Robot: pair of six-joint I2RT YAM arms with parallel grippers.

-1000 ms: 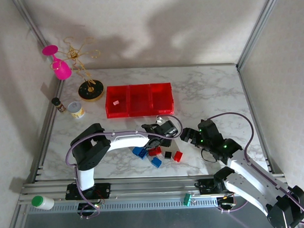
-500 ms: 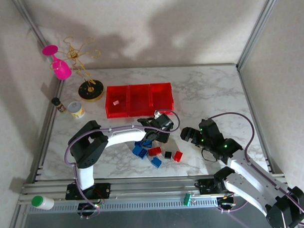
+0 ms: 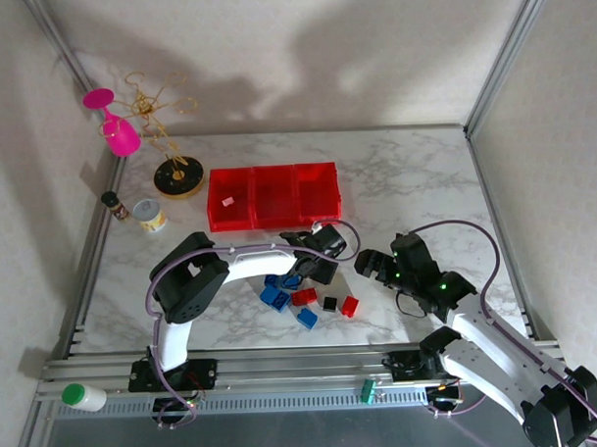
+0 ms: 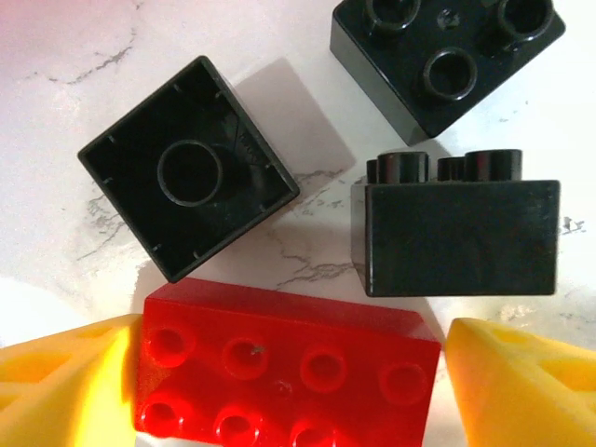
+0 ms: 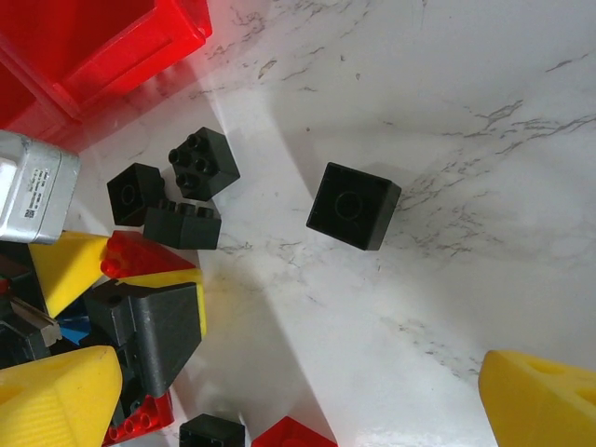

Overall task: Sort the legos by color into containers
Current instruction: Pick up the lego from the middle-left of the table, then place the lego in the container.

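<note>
Near the worktop's (image 3: 405,181) middle, just before the bins (image 3: 269,223), a red brick (image 4: 289,386) is bracketed end to end by the left gripper (image 4: 293,346), not yet clamped. The right gripper (image 5: 298,410) is held wide and empty. Crowding black bricks (image 4: 456,237) could be snagged or nudged on closing.
</note>
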